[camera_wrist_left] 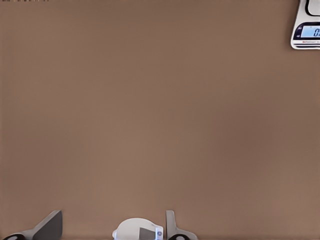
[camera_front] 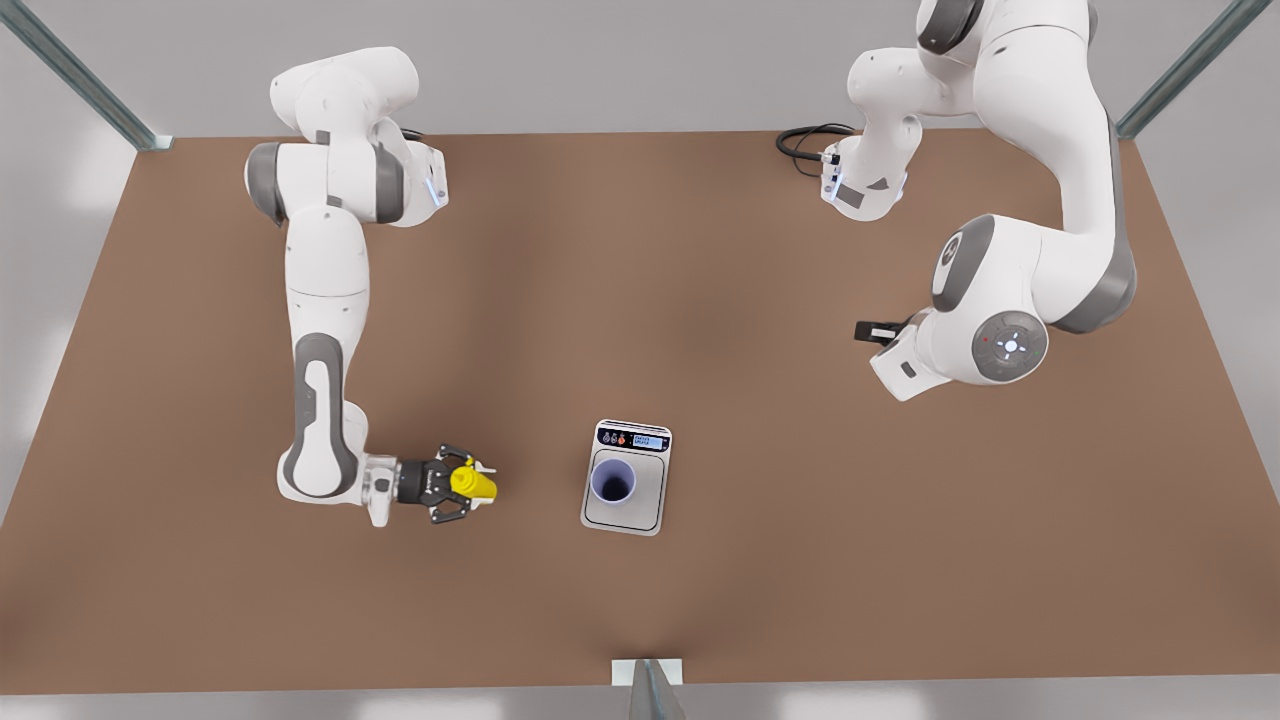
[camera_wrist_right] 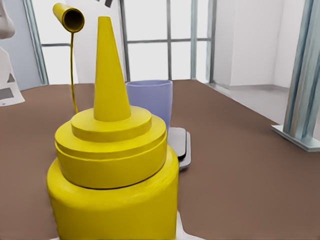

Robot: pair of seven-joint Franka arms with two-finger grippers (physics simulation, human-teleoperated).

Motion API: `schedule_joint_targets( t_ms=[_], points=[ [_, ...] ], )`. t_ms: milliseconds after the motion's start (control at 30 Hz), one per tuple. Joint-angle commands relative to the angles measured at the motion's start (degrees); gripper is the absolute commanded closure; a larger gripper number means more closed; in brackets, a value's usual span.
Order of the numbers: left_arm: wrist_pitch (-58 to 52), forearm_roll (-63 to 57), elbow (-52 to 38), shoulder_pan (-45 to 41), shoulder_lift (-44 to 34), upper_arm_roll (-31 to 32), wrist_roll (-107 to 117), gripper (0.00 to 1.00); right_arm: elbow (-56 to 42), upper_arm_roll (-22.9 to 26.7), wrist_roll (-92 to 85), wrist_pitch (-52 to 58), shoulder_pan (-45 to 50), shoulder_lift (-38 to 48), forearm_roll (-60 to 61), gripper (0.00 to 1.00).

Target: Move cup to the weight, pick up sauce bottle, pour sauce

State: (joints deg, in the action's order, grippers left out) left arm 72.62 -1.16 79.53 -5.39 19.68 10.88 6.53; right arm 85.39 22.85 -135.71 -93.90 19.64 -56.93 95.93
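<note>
Clearly, the right gripper at the front view's left is clamped on the sauce bottle, its dark fingers on either side of the yellow body, which covers part of them. The bottle is upright in the grip, nozzle pointing up, well apart from the scale. In the right wrist view the bottle is cut off at its base. Its pointed nozzle hides part of the cup behind it, and a small yellow cap hangs off a thin strap.

In the left wrist view the scale is cropped at the corner, leaving a part of its lit display. The left gripper shows two grey fingertips set wide apart with nothing between them. A small white shape sits near them; what it is cannot be told.

The table is plain brown, framed by grey metal posts at its corners, with pale walls and windows beyond.

Counted: two arms, one bottle, one cup and one scale. The cup stands upright on the scale's plate, near mid-table. At the front view's right the left gripper waits high above the table, mostly hidden by its own wrist.
</note>
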Motion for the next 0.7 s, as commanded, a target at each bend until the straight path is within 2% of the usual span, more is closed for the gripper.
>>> schedule_joint_targets(
  t_ms=[0, 67, 133, 167, 667],
  points=[
    [-0.02, -0.16, -0.26, 0.02, -0.08, 0.02, 0.06, 0.00, -0.05, 0.00, 3.17, -1.37, 0.04, 0.06, 0.13, 0.44],
    [0.33, -0.43, -1.49, 0.20, -0.08, -0.07, -0.20, 0.00, 0.04, 0.00, 3.26, -1.28, -0.04, 0.06, 0.13, 0.44],
    [0.51, -0.43, -2.19, 0.11, -0.08, -0.07, -0.20, 0.00, 0.04, -0.09, 3.43, -1.28, -0.04, 0.15, 0.22, 0.22],
    [0.68, -0.43, -2.19, 0.11, 0.01, -0.07, -0.20, 0.00, 0.04, 0.00, 3.44, -1.20, -0.04, 0.24, 0.22, 0.00],
    [0.24, -0.34, -2.19, 0.11, 0.19, 0.02, -0.20, 0.00, -0.84, -0.09, 3.17, -0.84, -0.13, 0.06, 0.48, 0.00]
  ],
)
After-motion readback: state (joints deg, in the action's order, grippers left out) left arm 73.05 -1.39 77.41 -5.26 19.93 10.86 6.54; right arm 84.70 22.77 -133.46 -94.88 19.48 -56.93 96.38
